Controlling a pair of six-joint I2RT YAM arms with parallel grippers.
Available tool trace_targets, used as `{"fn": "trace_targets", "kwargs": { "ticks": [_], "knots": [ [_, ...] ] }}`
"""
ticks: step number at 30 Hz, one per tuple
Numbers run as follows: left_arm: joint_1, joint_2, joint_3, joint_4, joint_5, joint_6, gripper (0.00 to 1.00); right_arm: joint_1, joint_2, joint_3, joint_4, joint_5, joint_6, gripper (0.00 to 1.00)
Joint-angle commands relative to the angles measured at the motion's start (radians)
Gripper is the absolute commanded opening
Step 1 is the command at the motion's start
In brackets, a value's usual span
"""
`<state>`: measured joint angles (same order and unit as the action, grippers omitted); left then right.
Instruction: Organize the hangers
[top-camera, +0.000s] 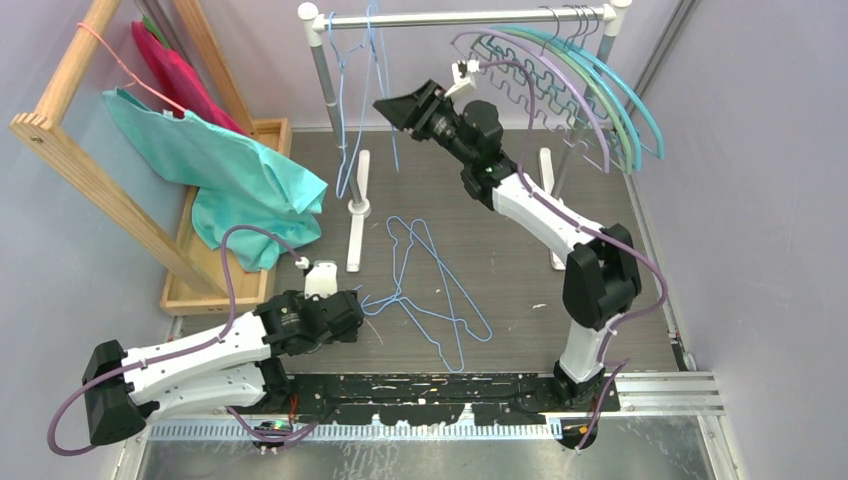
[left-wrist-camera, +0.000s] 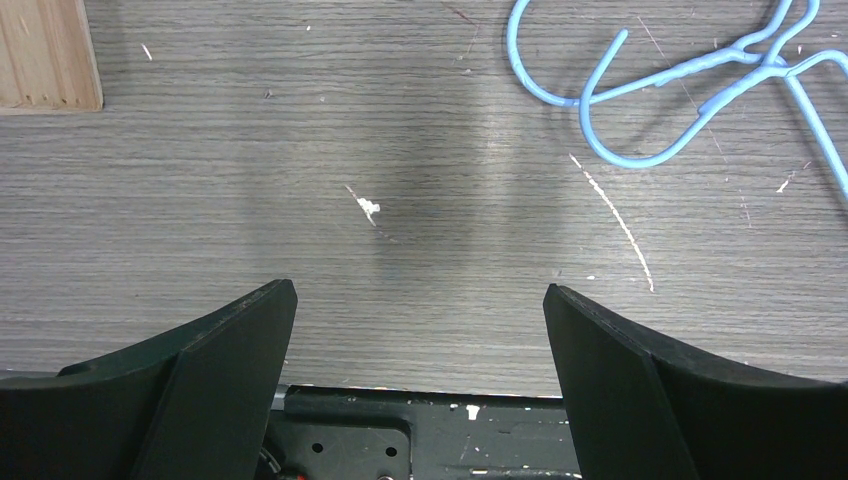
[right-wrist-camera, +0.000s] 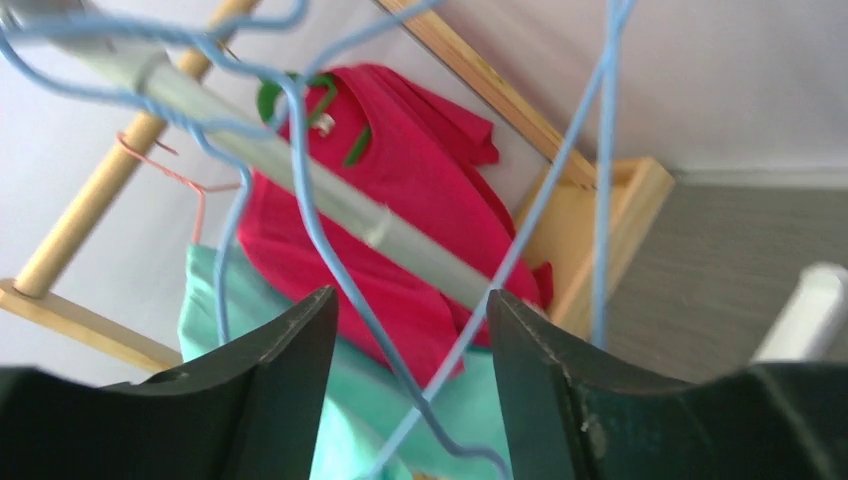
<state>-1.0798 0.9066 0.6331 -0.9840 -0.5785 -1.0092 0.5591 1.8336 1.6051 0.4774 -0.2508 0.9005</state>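
Two light-blue wire hangers (top-camera: 437, 262) lie tangled on the table; their hooks show in the left wrist view (left-wrist-camera: 640, 160) at the upper right. More light-blue hangers (top-camera: 374, 80) hang at the left of the grey rail (top-camera: 450, 18). Arched teal, green and purple hangers (top-camera: 590, 90) hang at its right end. My left gripper (top-camera: 362, 305) is open and empty, low over the table just left of the lying hooks (left-wrist-camera: 420, 290). My right gripper (top-camera: 385, 105) is raised at the hanging blue hangers. It is open (right-wrist-camera: 412, 310), with a blue wire (right-wrist-camera: 318, 232) running between its fingers.
A wooden A-frame rack (top-camera: 70, 150) stands at the left with a pink hanger, a teal garment (top-camera: 230, 170) and a red garment (right-wrist-camera: 400, 160). Its wooden tray (left-wrist-camera: 45, 50) lies beside my left gripper. The metal rack's white feet (top-camera: 356, 215) stand mid-table. The black base plate (left-wrist-camera: 400, 430) runs along the near edge.
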Motion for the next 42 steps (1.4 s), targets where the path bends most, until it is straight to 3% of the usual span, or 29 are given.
{"fn": "trace_targets", "kwargs": {
  "ticks": [1,6,12,18,22,35,42],
  "knots": [
    [0.003,-0.02,0.024,0.011,-0.026,0.0,0.98,0.016,-0.209,-0.164,0.04,0.011,-0.105,0.66],
    [0.002,-0.015,0.025,0.009,-0.029,-0.002,0.98,0.09,-0.426,-0.405,-0.103,0.146,-0.304,0.83],
    [0.002,0.003,0.024,0.012,-0.028,-0.005,0.98,0.263,-0.566,-0.665,-0.298,0.355,-0.486,0.83],
    [0.003,0.0,0.022,0.005,-0.028,-0.013,0.98,0.437,-0.595,-0.898,-0.39,0.556,-0.488,0.8],
    [0.002,-0.004,0.025,0.0,-0.029,-0.015,0.98,0.5,-0.53,-0.939,-0.431,0.588,-0.502,0.76],
    [0.002,-0.024,0.015,-0.009,-0.024,-0.029,0.98,0.507,-0.359,-0.891,-0.438,0.528,-0.631,0.64],
    [0.002,-0.014,0.013,-0.002,-0.024,-0.027,0.98,0.518,-0.327,-0.908,-0.432,0.532,-0.647,0.62]
  ]
}}
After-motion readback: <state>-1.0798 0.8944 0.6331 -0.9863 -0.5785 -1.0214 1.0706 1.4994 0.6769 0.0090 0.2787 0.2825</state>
